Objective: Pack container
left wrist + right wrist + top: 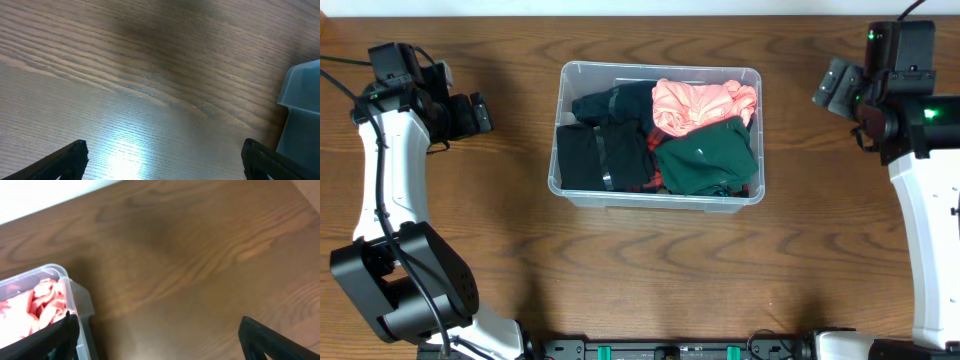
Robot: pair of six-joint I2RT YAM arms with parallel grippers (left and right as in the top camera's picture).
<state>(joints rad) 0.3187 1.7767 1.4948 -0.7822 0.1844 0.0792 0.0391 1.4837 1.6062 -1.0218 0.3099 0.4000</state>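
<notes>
Jaws on both arms gape wide and empty over bare bench (150, 75), container (660, 201) between them, well apart, stuffed with clothes (705, 160), so packing looks done, arms parked clear.

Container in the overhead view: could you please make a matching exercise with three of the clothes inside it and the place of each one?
Things in the container:
1. pink garment
2. green garment
3. black folded garment

Places (near means the robot's side):
A. near left part
B. far right corner
C. near right part

Pairs: 1-B, 2-C, 3-A.
</notes>
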